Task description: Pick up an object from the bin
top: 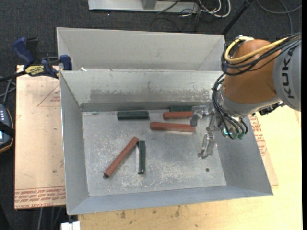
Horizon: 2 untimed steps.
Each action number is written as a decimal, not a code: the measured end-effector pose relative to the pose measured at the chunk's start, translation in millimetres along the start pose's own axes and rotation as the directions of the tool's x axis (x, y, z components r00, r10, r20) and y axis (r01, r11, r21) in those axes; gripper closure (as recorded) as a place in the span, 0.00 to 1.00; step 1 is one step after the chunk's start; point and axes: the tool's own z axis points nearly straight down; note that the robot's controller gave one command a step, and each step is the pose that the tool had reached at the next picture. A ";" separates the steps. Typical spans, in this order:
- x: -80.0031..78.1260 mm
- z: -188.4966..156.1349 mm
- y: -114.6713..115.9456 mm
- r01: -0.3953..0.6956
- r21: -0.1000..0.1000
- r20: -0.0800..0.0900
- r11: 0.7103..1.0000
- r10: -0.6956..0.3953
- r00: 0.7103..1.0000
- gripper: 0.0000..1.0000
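Gripper [206, 148] over bare floor at right of grey metal bin [72, 138]; open or closed, cannot tell. Nearest red-brown rectangular bar [171, 126] lies left, slightly farther.

Bin floor [177, 171] bare across the front and right, slanted red-brown rod [121, 157] and short green bar [141, 157] just beside it crowding left-centre, back green bar [133, 114] and red-brown bars [171, 126] lining the rear wall, narrow lane between both groups.

This is a robotics lab: a KUKA arm [249, 75] leans over a grey metal bin [144, 47], cables [211, 1] trailing across dark carpet [29, 8].
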 end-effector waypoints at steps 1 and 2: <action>-1.6 -4.1 0.1 0.001 0.001 0.008 1.000 -0.001 1.000 0.00; -57.8 40.1 13.3 0.030 0.002 0.022 1.000 -0.030 0.999 0.00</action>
